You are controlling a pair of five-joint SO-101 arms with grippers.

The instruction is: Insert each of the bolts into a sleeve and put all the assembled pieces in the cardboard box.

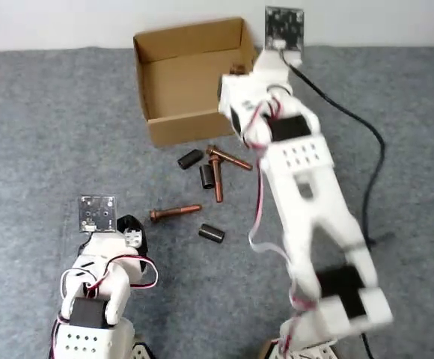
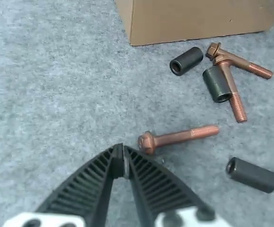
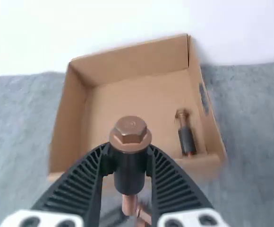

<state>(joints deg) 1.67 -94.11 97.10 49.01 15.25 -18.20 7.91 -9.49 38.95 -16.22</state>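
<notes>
At the back of the table [image 1: 45,134], the cardboard box [image 1: 173,127], with one assembled piece [image 3: 186,135] inside along its right wall and, over its front edge, the right gripper [image 3: 127,165] clamped round a sleeved bolt [image 3: 130,137]. Just before the box, a sleeve [image 1: 191,158], to its right a second sleeve [image 1: 206,176] against a bolt [image 1: 217,183], and another bolt [image 1: 232,159] meeting that one head to head. Nearer the arms, a third bolt [image 1: 176,213] lying crosswise, a third sleeve [image 1: 212,233] before its right end, and the left gripper [image 2: 122,163], jaws together, just short of its head.
</notes>
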